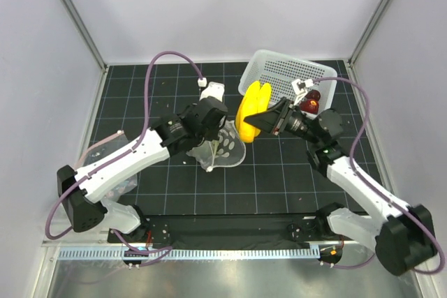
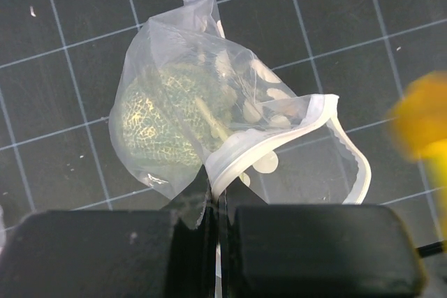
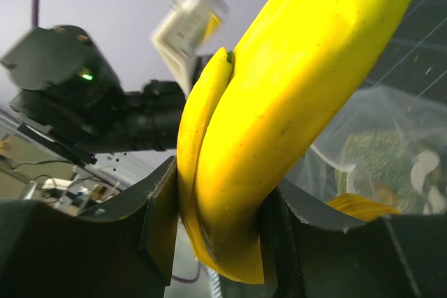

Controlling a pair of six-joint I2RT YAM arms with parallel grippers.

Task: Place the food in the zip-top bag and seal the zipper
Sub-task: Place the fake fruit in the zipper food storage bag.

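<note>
The clear zip-top bag [image 2: 209,82] is held up by its mouth edge over the black grid mat with the grey-green netted melon [image 2: 164,116] inside it. Its pale zipper [image 2: 279,137] curves round the open mouth. My left gripper [image 2: 216,204] is shut on the bag's mouth edge; from above the bag [image 1: 225,150] sits just below that wrist. My right gripper [image 3: 220,221] is shut on the yellow banana [image 3: 293,102], which it holds in the air just right of the bag [image 3: 398,123]. The top view shows the banana [image 1: 251,108] upright above the mat. Dark-red round fruits [image 1: 310,101] lie in the basket.
A white perforated basket [image 1: 283,73] stands at the back right, close behind the right gripper. The left arm's body [image 3: 84,102] fills the space beyond the banana in the right wrist view. Pale walls enclose the mat on three sides.
</note>
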